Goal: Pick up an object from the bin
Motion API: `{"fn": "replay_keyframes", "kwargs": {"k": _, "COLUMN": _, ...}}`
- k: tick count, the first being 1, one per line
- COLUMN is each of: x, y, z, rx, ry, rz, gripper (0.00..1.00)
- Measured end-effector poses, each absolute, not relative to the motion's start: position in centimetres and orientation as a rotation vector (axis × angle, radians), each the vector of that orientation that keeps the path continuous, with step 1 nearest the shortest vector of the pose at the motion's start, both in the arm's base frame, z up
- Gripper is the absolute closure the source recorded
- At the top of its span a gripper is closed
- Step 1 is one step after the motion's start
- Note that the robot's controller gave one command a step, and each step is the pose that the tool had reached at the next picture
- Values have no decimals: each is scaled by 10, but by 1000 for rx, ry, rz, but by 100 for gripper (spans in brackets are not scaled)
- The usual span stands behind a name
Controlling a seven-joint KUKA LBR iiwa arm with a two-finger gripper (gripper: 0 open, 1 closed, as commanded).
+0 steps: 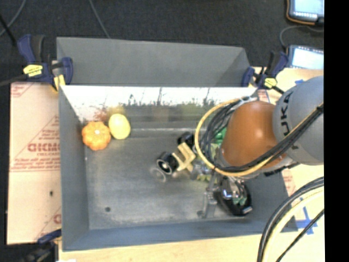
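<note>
My gripper hangs low over the bin's front right part, below the arm's wrist. Just to its right lies a black thing with green marks, touching or nearly touching it. To its upper left, near the bin's middle, lies a black and tan gadget with a round black end. A bit of something green peeks out behind the wrist's cables.
An orange pumpkin-like ball and a yellow lemon-like ball sit side by side at the back left, near the wall. The arm with its cables covers the bin's right side. Bare floor lies at the front left.
</note>
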State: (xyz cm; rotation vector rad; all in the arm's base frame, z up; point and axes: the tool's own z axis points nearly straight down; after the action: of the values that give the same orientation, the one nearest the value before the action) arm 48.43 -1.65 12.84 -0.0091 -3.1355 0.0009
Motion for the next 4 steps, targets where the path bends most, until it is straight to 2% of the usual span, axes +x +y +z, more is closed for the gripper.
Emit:
{"fn": "replay_keyframes", "kwargs": {"k": 1, "x": 486, "y": -17, "z": 133, "rx": -9, "ry": -3144, "rz": 1, "gripper": 0}}
{"fn": "replay_keyframes", "kwargs": {"k": 2, "x": 526, "y": -46, "z": 119, "rx": 29, "ry": -3140, "rz": 2, "gripper": 0}}
{"fn": "replay_keyframes", "kwargs": {"k": 3, "x": 546, "y": -58, "z": 108, "rx": -93, "ry": -3146, "rz": 1, "gripper": 0}}
{"fn": "replay_keyframes", "kwargs": {"k": 4, "x": 575, "y": -56, "z": 101, "rx": 66, "ry": -3144, "rz": 3, "gripper": 0}}
